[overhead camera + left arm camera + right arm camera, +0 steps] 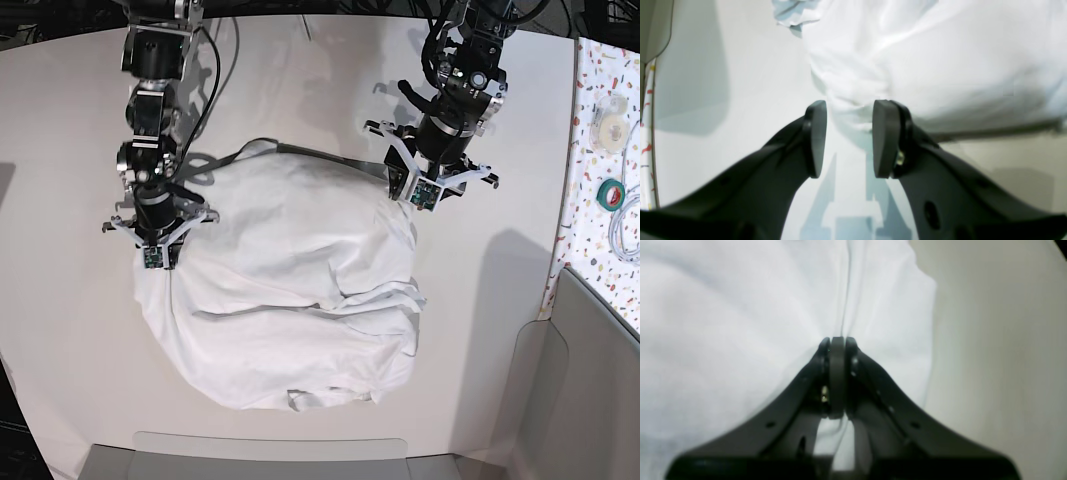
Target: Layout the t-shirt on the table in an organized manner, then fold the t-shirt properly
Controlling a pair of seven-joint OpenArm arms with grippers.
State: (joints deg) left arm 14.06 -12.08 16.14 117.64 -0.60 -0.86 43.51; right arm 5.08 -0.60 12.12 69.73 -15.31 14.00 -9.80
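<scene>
- The t-shirt (pixel 290 320) lies in a wrinkled, rounded heap near the middle of the tabletop (pixel 60 120), with deep creases across its lower half and a rumpled hem at the near edge.
- The right hand (pixel 837 343) is pinched fully together on a ridge of the t-shirt's cloth; the fabric gathers into a sharp crease running away from the tips. In the base view this hand (pixel 152 255) sits at the heap's left edge.
- The left hand (pixel 848 133) stands partly open, its two pads (pixel 885 140) on either side of a bunched edge of cloth without clamping it. In the base view it (pixel 425 192) hangs at the heap's upper right corner.
- A dark strip (pixel 330 155) shows along the far edge of the t-shirt between the two hands; whether it is a hem or a shadow cannot be told.
- To the right of the tabletop runs a speckled panel (pixel 590 180) carrying a roll of green tape (pixel 611 192), a pale roll (pixel 607 112) and a loose white cable (pixel 625 235), all well apart from the t-shirt.
- A grey bin (pixel 590 390) stands at the lower right, and a flat grey tray edge (pixel 270 452) runs along the near side, just below the t-shirt's hem.
- Nothing lies on the t-shirt itself besides the two hands.
</scene>
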